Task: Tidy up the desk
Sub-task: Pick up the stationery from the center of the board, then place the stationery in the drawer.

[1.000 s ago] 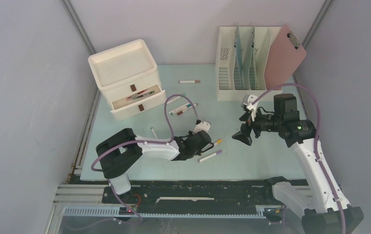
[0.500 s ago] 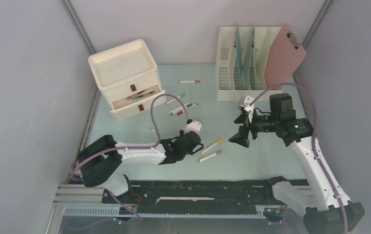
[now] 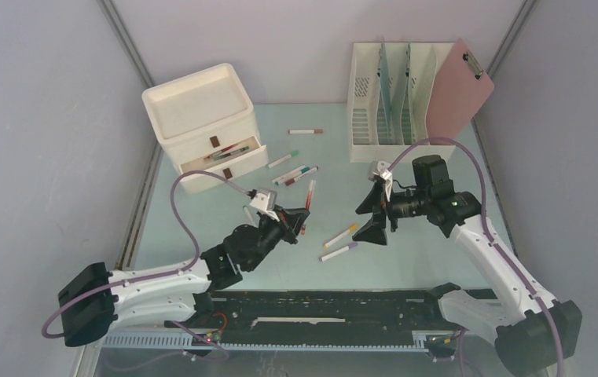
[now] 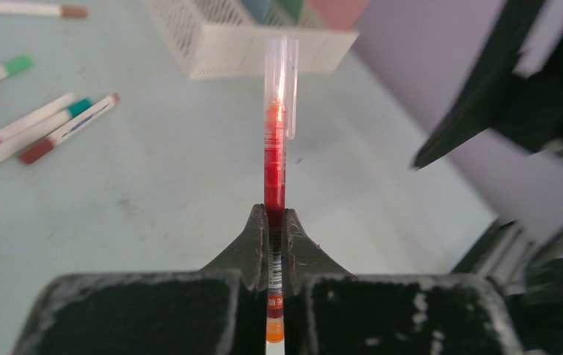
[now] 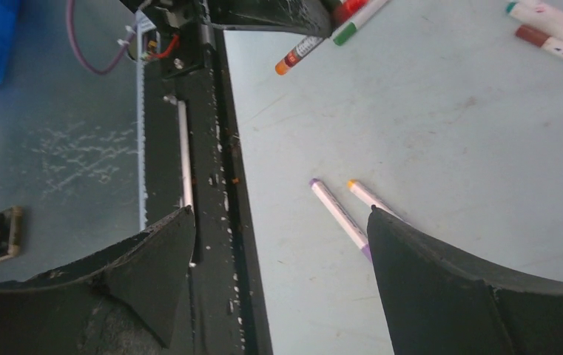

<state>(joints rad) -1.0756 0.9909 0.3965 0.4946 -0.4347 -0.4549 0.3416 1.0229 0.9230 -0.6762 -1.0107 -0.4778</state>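
desk (image 3: 421, 165): pale mint top under both my arms, black rail on its near edge | drawer unit (image 3: 201, 118): far left, lower drawer open | file rack (image 3: 382, 102): far right | my right gripper (image 3: 368, 220): fingers wide apart, empty, above purple marker (image 3: 339, 251) and orange marker (image 3: 341, 234) | my left gripper (image 4: 274, 222): pinched on red pen (image 4: 274, 148)

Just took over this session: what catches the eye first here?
The left end effector is shut on a red pen, held up over the middle of the desk. The right end effector hangs open beside it, above a purple marker and an orange marker. At far left, a drawer stands open.
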